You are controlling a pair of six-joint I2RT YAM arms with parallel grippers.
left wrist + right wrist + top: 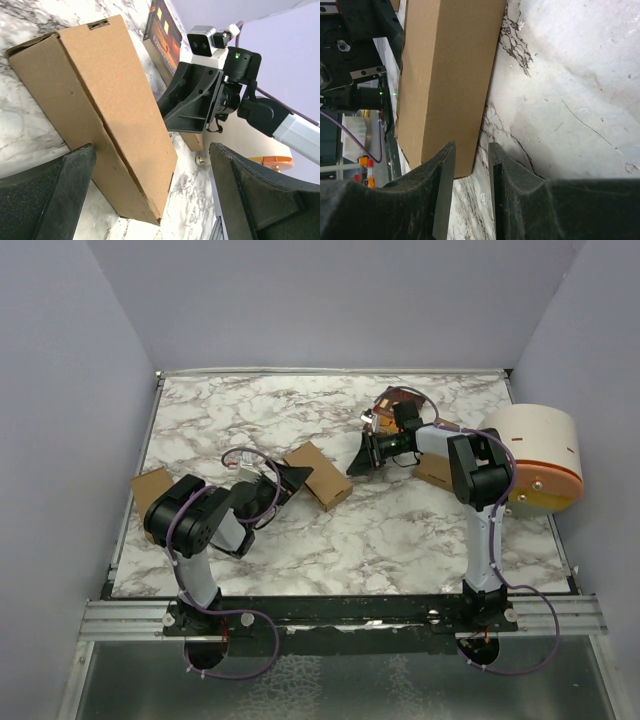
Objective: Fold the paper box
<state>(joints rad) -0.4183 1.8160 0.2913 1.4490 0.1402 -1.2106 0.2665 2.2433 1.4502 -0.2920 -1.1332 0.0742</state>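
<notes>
- Paper box [320, 476] is lying on a long face around the middle of the marble table [230, 410], between the two grippers. It is already looking tube-shaped, with one end showing only a thin slit in the left wrist view.
- Left gripper [287, 480] is hovering just beside the box's left side, jaws spread wide and holding nothing.
- Right gripper [471, 147] is pointing at the box from the other side. Its jaws are narrowed to a slim gap with only marble showing between them, so it is gripping nothing. Whether a finger is touching the cardboard, I cannot tell.
- Handling judgement: this is plain thin cardboard, so it is likely light and sliding easily on the smooth marble. A one-sided push is probably going to skate it along rather than fold anything.
- The flat panels are looking fairly stiff, but the creases and the side seam [125, 165] are looking weak. Squeezing the hollow body hard is risking a crush.
- Best hold, as I am judging it: one arm pinching across a long edge near one end to brace the box, the other working the end flap [30, 47].
- The printed booklet [400, 400] and white drum [530, 445] are sitting at the far right, well apart from the box.
</notes>
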